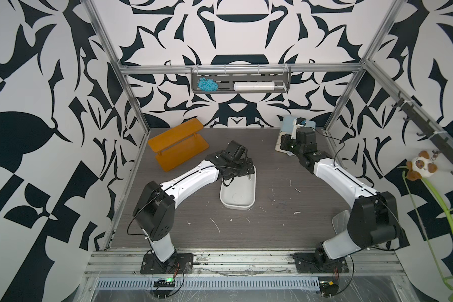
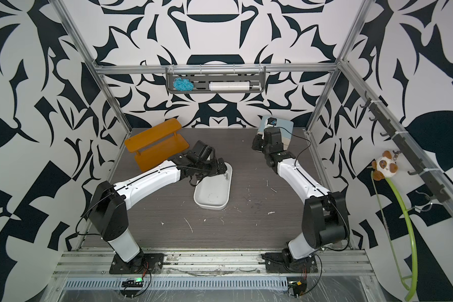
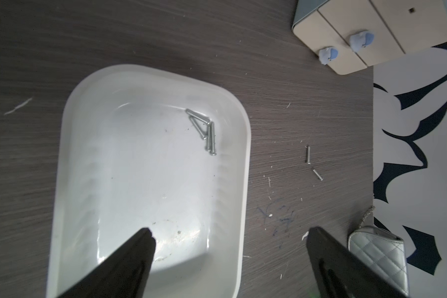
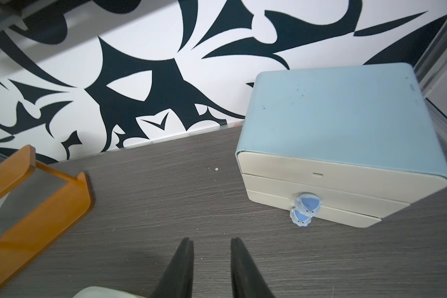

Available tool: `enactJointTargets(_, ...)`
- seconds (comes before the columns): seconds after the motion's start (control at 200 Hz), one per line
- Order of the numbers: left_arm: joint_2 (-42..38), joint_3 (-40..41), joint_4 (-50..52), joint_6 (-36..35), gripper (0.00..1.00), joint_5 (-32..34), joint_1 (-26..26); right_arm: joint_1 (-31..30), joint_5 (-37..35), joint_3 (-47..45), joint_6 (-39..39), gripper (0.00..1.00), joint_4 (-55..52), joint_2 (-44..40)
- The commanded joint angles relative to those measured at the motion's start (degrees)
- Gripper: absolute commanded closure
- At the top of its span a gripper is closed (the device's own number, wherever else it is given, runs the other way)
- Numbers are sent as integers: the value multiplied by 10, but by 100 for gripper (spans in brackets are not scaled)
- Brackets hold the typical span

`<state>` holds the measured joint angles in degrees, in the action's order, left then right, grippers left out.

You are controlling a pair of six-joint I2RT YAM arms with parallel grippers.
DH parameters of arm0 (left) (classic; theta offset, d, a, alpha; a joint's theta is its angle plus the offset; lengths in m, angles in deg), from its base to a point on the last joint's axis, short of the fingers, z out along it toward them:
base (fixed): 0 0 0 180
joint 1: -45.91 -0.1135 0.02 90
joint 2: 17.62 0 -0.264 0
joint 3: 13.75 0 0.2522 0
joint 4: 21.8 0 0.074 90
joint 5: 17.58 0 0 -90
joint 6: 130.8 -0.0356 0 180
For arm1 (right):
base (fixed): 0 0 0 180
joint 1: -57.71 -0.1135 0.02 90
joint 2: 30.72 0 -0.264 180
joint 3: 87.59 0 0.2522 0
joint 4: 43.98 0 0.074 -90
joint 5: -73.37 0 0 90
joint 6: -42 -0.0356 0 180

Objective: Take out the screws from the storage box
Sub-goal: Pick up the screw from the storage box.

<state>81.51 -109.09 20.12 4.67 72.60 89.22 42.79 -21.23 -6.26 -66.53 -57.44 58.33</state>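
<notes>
**both top views.** the storage box (image 1: 237, 200) (image 2: 211, 196), a shallow white tray with rounded corners, is seen lying flat near the middle of the dark wood-grain surface (image 1: 272, 227). its long axis runs from near to far, leaning slightly right at the far end. the left end effector (image 1: 242, 167) is held over the tray's far end. the right arm (image 1: 332, 172) is extended toward a blue-topped drawer cabinet (image 1: 285, 124) at the far right. an orange wooden rack (image 1: 178, 145) is shown at the far left.

**left wrist view.** the left end effector (image 3: 230, 232) is shown spread wide and empty. one finger (image 3: 137, 258) is above the tray floor. the other is above bare surface outside the long wall, beside a quilted silver purse (image 3: 377, 249). the screws (image 3: 204, 130) are gathered in a small cluster on the tray floor, close to one long wall and toward a corner. two lie side by side, their long axes parallel to that wall. the rest lie at a slant to these and meet them at one end, so that a narrow triangle is outlined. two further screws (image 3: 307, 154) are seen outside the tray on the surface, near each other but apart. one is parallel to the tray's long wall and the other is slanted.

**right wrist view.** the right end effector (image 4: 212, 242) is shown with its fingers parted by a narrow gap and nothing between them. it is held above bare surface in front of the cabinet (image 4: 333, 123).
</notes>
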Motion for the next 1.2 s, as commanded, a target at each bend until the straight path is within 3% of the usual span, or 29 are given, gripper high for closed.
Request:
enactJointTargets(0.0, 26, -19, 13, -9, 1, -22, 2, 2, 7, 6, 26, 70, 19, -13)
enactJointTargets(0.09, 52, -51, 37, -4, 2, -30, 2, 2, 4, -19, 33, 68, 38, -19)
enactJointTargets(0.265, 107, -100, 66, 23, 18, -23, 2, 2, 7, -15, 47, 68, 38, 4)
enactJointTargets(0.52, 157, -133, 84, 58, 25, 25, 0, 2, 27, 4, 50, 68, 32, 27)
enactJointTargets(0.72, 201, -138, 73, 89, 46, -9, -29, 3, 25, 2, 48, 68, 26, 28)
enactJointTargets(0.94, 234, -148, 59, 130, 41, -21, -38, 2, 28, 5, 49, 67, 28, 31)
enactJointTargets(1.2, 282, -213, 121, 178, 53, -20, -41, 2, 32, 6, 50, 67, 28, 31)
